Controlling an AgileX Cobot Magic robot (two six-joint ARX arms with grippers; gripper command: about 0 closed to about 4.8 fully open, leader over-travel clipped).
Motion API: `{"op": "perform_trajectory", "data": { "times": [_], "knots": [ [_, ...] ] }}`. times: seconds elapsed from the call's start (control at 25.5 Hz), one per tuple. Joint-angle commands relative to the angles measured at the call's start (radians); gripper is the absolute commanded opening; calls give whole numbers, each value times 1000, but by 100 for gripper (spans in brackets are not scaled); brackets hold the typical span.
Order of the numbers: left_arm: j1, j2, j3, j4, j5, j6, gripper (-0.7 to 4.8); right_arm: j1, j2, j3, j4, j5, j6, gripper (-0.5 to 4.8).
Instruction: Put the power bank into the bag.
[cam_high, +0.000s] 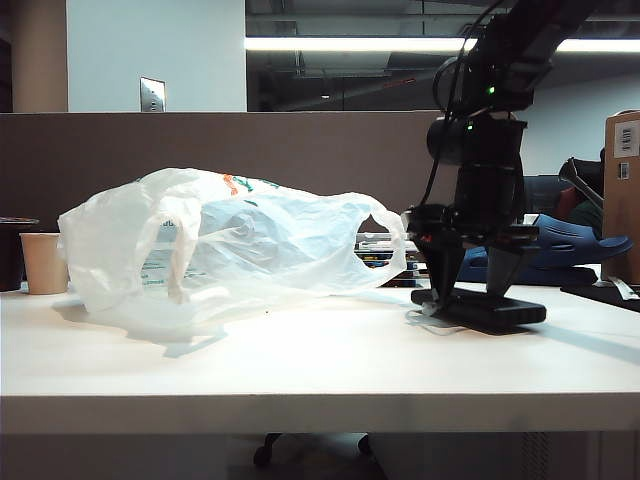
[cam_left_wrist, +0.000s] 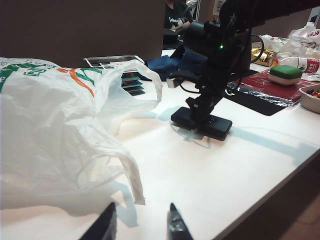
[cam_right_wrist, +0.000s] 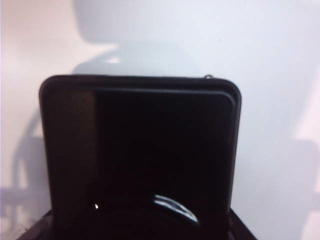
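The power bank (cam_high: 500, 312) (cam_left_wrist: 217, 127) lies flat on the white table at the right, a black slab. My right gripper (cam_high: 470, 295) (cam_left_wrist: 200, 122) points down over it, one finger on each long side. In the right wrist view the power bank (cam_right_wrist: 140, 150) fills the space between the fingers (cam_right_wrist: 240, 231), which sit against its sides. The bag (cam_high: 240, 240) (cam_left_wrist: 45, 125), translucent white with green and orange print, lies crumpled on the left half of the table. My left gripper (cam_left_wrist: 140, 222) hovers well above the table near the bag's loop handle, open with nothing between its fingertips.
A beige paper cup (cam_high: 44, 262) stands at the far left. Blue sandals (cam_high: 570, 245) (cam_left_wrist: 170, 62) and a cardboard box (cam_high: 622, 190) sit behind the right arm. A red mat (cam_left_wrist: 270, 85) with a green-lidded container (cam_left_wrist: 285, 74) lies beyond the power bank.
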Motion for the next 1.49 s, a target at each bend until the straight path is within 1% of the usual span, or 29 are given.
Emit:
{"op": "perform_trajectory", "data": {
  "times": [0.04,0.2,0.24,0.27,0.35,0.43,0.63,0.82,0.94,1.26,1.33,1.49],
  "knots": [
    [1,0,4,13,1,0,126,2,-28,5,5,-10,3,171],
    [1,0,4,14,-4,3,127,4,-42,5,2,-17,3,171],
    [1,0,4,15,-10,4,155,7,-45,5,1,-16,3,171],
    [1,1,4,23,-27,4,240,10,-47,5,2,-22,3,171],
    [1,5,4,40,-50,4,315,12,-52,5,2,-38,10,171],
    [1,10,4,61,-70,4,318,18,-57,5,1,-53,13,171],
    [1,51,4,117,-56,-1,318,35,-65,5,-1,-54,13,171],
    [1,183,4,217,37,-1,318,65,-72,5,-3,-58,13,171],
    [1,270,5,287,71,0,318,81,-72,5,-2,-58,13,171],
    [0,530,41,489,76,0,318,114,-73,5,12,-80,18,171],
    [1,612,74,513,75,1,318,124,-73,5,28,-88,21,171],
    [1,701,129,538,102,1,318,139,-73,5,48,-111,21,171]
  ]
}}
